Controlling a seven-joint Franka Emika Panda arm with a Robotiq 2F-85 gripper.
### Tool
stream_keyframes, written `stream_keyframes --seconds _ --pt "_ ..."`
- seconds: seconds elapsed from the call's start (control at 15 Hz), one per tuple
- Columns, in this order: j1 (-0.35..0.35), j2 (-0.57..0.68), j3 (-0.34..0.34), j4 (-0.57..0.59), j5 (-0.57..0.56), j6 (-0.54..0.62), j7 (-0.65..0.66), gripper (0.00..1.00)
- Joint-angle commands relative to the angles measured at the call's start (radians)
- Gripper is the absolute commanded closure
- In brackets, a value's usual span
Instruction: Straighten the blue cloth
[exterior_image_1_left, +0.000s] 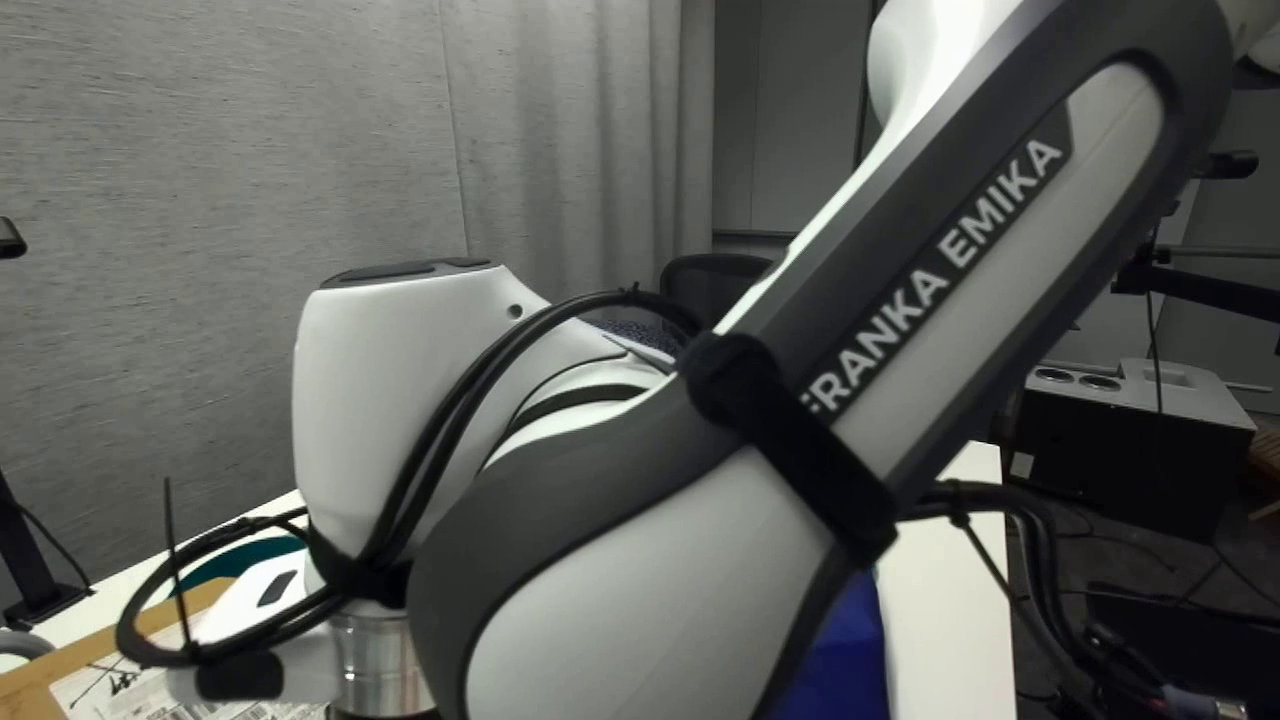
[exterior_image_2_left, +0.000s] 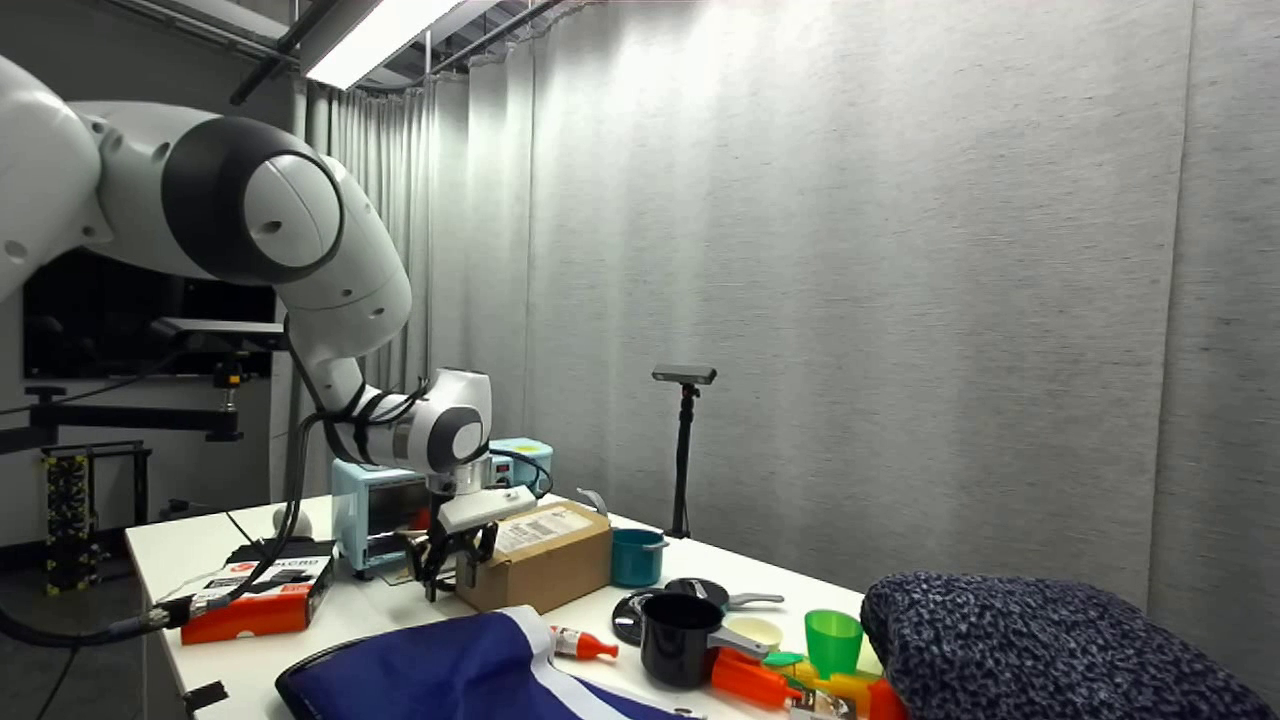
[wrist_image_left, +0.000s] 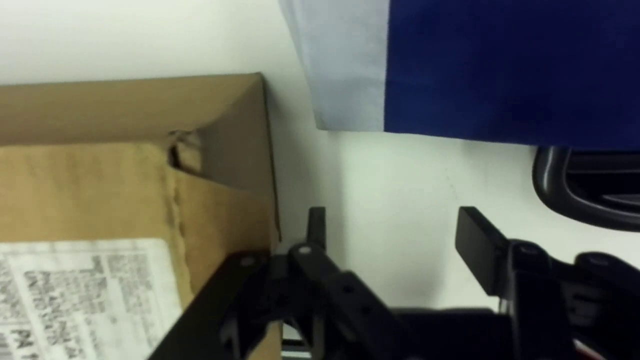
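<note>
Cloth of royal-blue fabric (exterior_image_2_left: 420, 660) is laid in the foreground of a white table (exterior_image_2_left: 375, 610), judged light and limp, best pinched at the far corner of its white edge strip (wrist_image_left: 347, 70); beyond, a black two-fingered gripper (wrist_image_left: 390, 237) is poised wide and empty beside a brown cardboard box (exterior_image_2_left: 555, 575).

In an exterior view, white capitals (exterior_image_1_left: 935, 275) are spelling FRANKA EMIKA on the robot arm (exterior_image_1_left: 650, 480), climbing towards half past one, with a black strap (exterior_image_1_left: 790, 440) partly hiding the F. In an exterior view, an orange-and-white box (exterior_image_2_left: 265, 612) at eight o'clock is showing the letters (exterior_image_2_left: 288, 567) LCRO. In the wrist view, a cardboard box (wrist_image_left: 100, 195) is carrying, at eight o'clock, a white label (wrist_image_left: 85, 300) reading UNITED and, larger, PA; its other print is proving too blurred.
</note>
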Motion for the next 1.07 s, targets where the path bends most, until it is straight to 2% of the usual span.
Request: stream_keyframes --seconds 0.0,0.47,0.87,1.0 --pt "0.012 -0.025 -0.013 -0.037 0.017 -0.006 0.191 0.01" --pt "0.007 -0.084 -0.027 -0.138 0.013 0.039 0.58 0.0" --pt "0.056 -0.159 -0.112 -0.227 -0.038 0.089 0.935 0.0" --pt "0.086 -0.181 -0.159 -0.253 -0.079 0.1 1.062 0.0"
